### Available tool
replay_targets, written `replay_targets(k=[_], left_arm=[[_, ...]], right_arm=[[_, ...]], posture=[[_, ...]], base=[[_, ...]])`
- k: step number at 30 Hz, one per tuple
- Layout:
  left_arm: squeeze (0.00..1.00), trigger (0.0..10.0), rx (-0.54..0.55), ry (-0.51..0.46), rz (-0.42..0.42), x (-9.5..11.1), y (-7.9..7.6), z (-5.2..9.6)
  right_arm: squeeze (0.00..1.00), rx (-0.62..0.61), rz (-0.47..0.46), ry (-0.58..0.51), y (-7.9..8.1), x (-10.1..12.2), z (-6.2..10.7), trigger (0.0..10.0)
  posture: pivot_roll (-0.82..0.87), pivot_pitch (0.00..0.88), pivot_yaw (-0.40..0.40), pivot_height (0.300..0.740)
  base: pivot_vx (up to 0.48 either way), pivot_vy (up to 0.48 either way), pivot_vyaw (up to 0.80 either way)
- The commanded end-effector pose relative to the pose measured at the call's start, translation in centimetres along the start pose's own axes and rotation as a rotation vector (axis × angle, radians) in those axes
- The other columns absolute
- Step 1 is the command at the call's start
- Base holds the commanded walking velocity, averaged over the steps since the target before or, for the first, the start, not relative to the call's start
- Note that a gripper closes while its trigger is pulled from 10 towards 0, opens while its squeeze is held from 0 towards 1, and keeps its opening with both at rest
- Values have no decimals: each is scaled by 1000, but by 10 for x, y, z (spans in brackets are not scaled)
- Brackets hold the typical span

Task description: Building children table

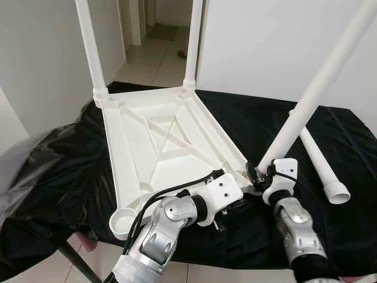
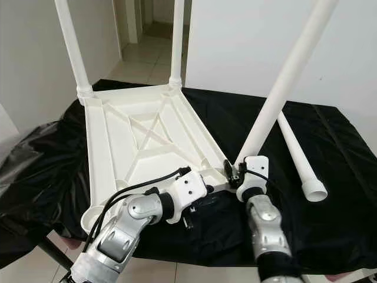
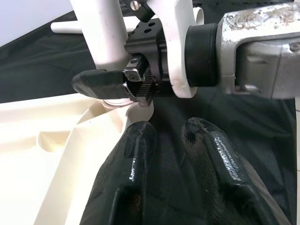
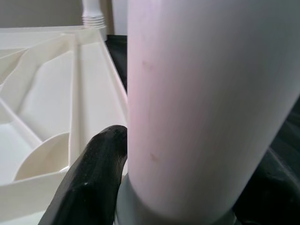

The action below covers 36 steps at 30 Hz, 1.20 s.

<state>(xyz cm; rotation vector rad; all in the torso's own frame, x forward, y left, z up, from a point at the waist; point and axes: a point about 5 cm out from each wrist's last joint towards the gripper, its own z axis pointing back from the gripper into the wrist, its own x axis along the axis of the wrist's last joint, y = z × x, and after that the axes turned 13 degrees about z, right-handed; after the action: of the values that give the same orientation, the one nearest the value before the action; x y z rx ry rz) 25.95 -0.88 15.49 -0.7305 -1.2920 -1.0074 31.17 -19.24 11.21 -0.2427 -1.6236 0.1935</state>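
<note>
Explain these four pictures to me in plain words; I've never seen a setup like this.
This is a humanoid robot assembling a child's table. The two wide pictures come from cameras in its head, looking down; the two close-ups come from cameras on its wrists.

A white plastic tabletop lies upside down on a black cloth. Two legs already stand in its far corners. The right claw is shut on a third leg, holding it tilted at the near right corner socket. The left claw, open, hovers just beside it. A fourth leg lies loose on the cloth. The near left socket is empty.

no legible text, labels or numbers
</note>
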Motion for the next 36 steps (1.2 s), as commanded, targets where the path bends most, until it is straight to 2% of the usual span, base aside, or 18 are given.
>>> replay_targets(k=[1,4,8,12,13,16,22,25,29,30,31,34,35,36], left_arm=[[0,10000,148,-51,46,1,-1,-4],[0,10000,146,-51,47,1,-2,-4],[0,10000,146,-53,45,2,-3,-5],[0,10000,144,-56,44,2,-3,-6],[0,10000,143,-57,43,2,-3,-6],[0,10000,143,-56,39,2,-2,-6],[0,10000,142,-57,39,1,-3,-7],[0,10000,140,-57,38,2,-2,-7],[0,10000,140,-57,37,2,-2,-6],[0,10000,140,-57,35,2,-2,-7],[0,10000,140,-57,35,2,-2,-7],[0,10000,140,-55,32,2,-1,-6],[0,10000,140,-55,32,2,-1,-6],[0,10000,141,-54,31,2,-1,-6]], right_arm=[[0,-135,-44,117,-3,-18,11,10000],[0,-281,-32,155,4,-16,19,10000],[0,-293,-36,166,9,-15,21,10000],[0,-331,-27,170,4,-11,21,10000],[992,-335,-31,174,4,-11,22,10000],[1000,-327,-47,168,6,-10,23,10000],[1000,-300,-88,161,12,-7,22,10000],[1000,-214,-112,115,11,-3,16,10000],[1000,-176,-124,106,10,-3,14,10000],[0,-131,-121,88,9,-1,14,10000],[0,-131,-121,88,9,-1,14,10000],[0,49,-85,17,2,5,9,10000],[0,49,-85,17,2,5,9,10000],[0,132,-57,-12,-3,7,7,10000]], posture=[[-19,42,-44,740],[-18,36,-51,740],[-17,33,-54,740],[-20,24,-55,740],[-20,17,-57,740],[-19,15,-57,740],[-20,7,-56,740],[-20,5,-56,740],[-20,3,-54,740],[-19,2,-53,740],[-19,2,-53,740],[-18,4,-47,740],[-18,4,-47,740],[-18,5,-45,740]], base=[[0,0,0],[0,0,0],[0,0,0],[0,0,0],[0,0,0],[0,0,0],[0,0,0],[0,0,0],[0,0,0],[0,0,0],[0,0,0],[0,0,0],[0,0,0],[0,0,0]])
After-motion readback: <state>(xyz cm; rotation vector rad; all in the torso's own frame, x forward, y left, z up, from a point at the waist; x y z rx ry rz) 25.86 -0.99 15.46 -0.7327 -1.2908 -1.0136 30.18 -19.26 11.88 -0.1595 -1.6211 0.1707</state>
